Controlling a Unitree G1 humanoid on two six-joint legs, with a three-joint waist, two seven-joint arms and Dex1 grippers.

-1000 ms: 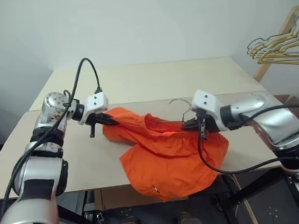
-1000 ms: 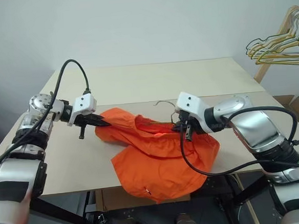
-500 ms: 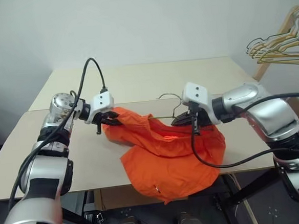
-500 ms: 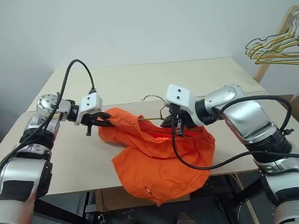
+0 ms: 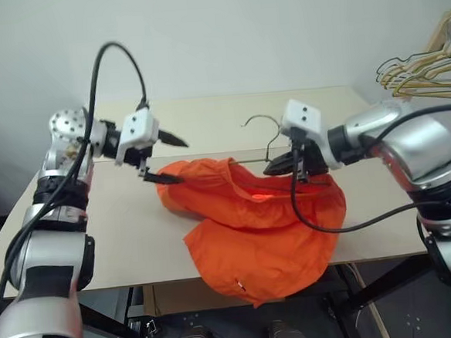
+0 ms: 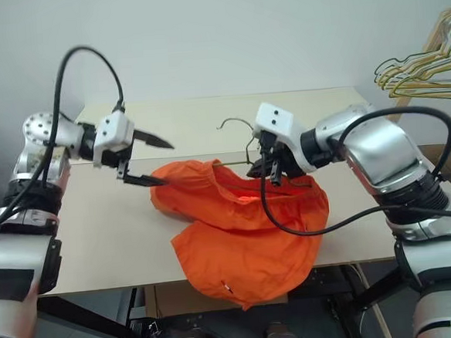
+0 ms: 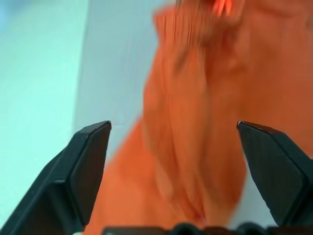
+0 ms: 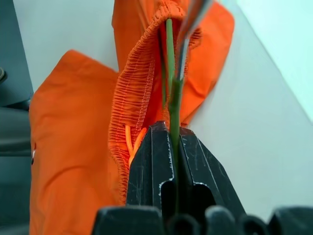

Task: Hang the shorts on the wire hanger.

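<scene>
The shorts (image 5: 253, 225) spill over the near edge of the table (image 5: 115, 246), their far, gathered waistband held up toward its two ends because the right gripper (image 5: 287, 167), fingers pressed together on the wire hanger (image 8: 172, 93), holds its wire inside the waist opening, the hook (image 5: 259, 121) poking up on the far side. To the left, the left gripper (image 5: 165, 158) hangs with fingers spread wide just off the shorts' left end, holding nothing. A second ago those fingers pinched that end; they have since let go and risen, and the right gripper has lifted the hanger.
</scene>
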